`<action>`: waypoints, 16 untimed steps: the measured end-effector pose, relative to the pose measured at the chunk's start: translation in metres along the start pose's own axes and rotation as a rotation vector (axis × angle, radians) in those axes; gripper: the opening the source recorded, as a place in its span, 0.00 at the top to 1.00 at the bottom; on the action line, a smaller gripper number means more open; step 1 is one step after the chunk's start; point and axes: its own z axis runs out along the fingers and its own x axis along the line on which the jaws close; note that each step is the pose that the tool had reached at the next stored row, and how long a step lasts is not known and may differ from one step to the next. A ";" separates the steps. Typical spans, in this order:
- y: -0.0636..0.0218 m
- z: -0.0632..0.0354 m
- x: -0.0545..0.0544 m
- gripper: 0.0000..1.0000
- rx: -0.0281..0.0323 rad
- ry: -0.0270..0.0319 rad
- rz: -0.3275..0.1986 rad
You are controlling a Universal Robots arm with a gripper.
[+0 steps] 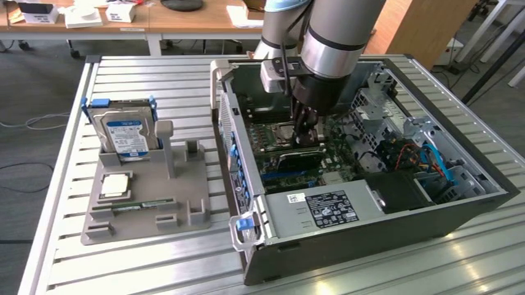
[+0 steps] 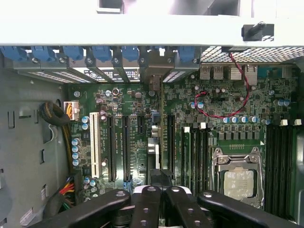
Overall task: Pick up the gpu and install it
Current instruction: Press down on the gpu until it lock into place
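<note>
Standing edge-on at frame centre, gpu (image 1: 299, 158): thin dark card in the motherboard (image 2: 128, 128), pincer (image 1: 308, 136) clamped on it.

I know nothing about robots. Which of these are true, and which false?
1. The hard drive stands in the grey holder on the table. True.
2. The end effector hovers over that holder. False: it reaches into the open computer case, above the motherboard.
3. The case is closed up. False: its side is off, and the boards inside show.
4. The gpu lies on the holder. False: a dark card sits inside the case, right under the end effector.
5. A narrow memory stick lies on the holder. True.
</note>
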 end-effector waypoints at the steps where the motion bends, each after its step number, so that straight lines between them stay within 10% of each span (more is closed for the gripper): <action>1: 0.0000 0.0000 0.000 0.89 0.0000 0.0000 0.000; 8: 0.0008 0.0001 0.000 0.89 0.0000 0.0000 0.000; 16: 0.0221 0.0041 0.000 0.89 0.0003 -0.0001 0.000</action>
